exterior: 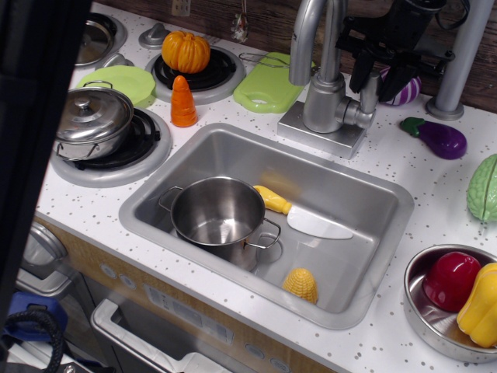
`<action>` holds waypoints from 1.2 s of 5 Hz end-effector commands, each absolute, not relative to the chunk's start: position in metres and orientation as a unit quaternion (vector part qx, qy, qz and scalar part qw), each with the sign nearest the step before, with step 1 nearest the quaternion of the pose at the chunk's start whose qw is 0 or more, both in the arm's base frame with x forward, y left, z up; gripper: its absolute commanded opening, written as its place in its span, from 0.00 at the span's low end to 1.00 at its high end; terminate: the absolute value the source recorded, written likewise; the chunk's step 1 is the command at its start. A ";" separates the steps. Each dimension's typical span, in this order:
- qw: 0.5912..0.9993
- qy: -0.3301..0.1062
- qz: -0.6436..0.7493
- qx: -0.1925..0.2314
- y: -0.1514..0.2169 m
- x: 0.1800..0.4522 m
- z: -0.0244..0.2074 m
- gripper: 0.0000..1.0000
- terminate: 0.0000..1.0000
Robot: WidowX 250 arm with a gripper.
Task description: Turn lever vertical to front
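The lever (370, 93) is a short silver-grey handle standing upright on the right side knob of the tap body (323, 99), behind the sink. My black gripper (373, 78) comes down from the top right. Its fingers (359, 71) stand on both sides of the lever's upper end and look closed against it. The lever's tip is hidden between them. The tall curved spout (304, 35) rises to the left of the gripper.
A grey upright pole (460, 58) stands right of the gripper, with a purple eggplant (439, 137) below it. The sink (373, 194) holds a steel pot (217, 211), a yellow-handled knife (303, 217) and corn (300, 284). A green board (268, 89) lies left of the tap.
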State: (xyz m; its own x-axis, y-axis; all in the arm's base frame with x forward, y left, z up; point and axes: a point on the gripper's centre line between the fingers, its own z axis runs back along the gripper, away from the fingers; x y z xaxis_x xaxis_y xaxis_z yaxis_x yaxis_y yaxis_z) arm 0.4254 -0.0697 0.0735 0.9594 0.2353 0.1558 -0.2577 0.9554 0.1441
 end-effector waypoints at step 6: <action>0.990 -0.097 0.049 0.093 -0.064 0.389 0.044 0.00 0.00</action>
State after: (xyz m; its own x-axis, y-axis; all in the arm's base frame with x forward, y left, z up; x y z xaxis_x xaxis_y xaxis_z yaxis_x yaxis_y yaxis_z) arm 0.3862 -0.0620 0.0280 0.9862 0.0743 0.1481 -0.1035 0.9742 0.2005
